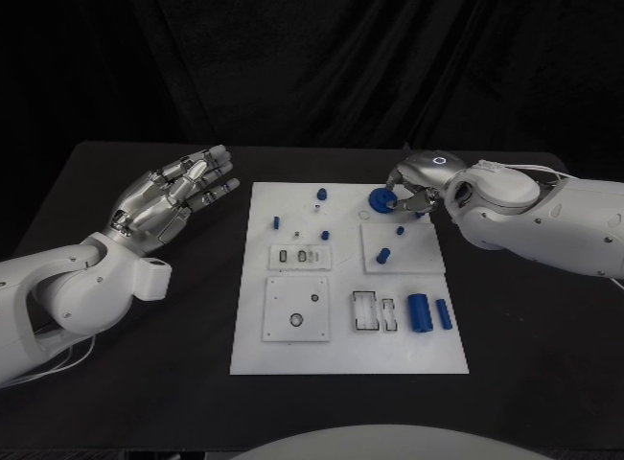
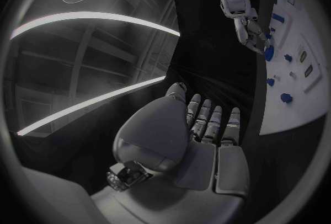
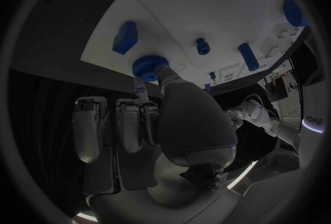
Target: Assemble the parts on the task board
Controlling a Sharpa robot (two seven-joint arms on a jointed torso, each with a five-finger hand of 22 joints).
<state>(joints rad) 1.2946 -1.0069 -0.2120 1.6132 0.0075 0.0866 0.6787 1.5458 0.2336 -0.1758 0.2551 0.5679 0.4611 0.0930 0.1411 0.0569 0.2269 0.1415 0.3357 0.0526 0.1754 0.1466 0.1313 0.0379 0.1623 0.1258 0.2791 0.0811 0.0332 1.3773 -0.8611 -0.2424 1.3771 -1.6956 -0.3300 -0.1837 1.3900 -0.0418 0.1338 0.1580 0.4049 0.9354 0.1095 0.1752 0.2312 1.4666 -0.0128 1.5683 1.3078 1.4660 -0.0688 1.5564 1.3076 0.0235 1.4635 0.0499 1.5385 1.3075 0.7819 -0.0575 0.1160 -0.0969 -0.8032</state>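
Pinching a blue gear-like part [image 1: 380,199] between its fingers [image 3: 167,78], the right hand [image 1: 420,188] holds it just above the task board [image 1: 346,350] at its far edge — presumably for seating. Left hand [image 1: 173,201] hovers beside the board, fingers apart — empty, kept clear.

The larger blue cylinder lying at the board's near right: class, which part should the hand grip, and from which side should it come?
Grip the larger blue cylinder around its middle, coming from above. It lies flat on the white task board, long axis running near to far, so fingers could probably close across its curved sides. The smaller blue cylinder lies close on its right, leaving little room there.
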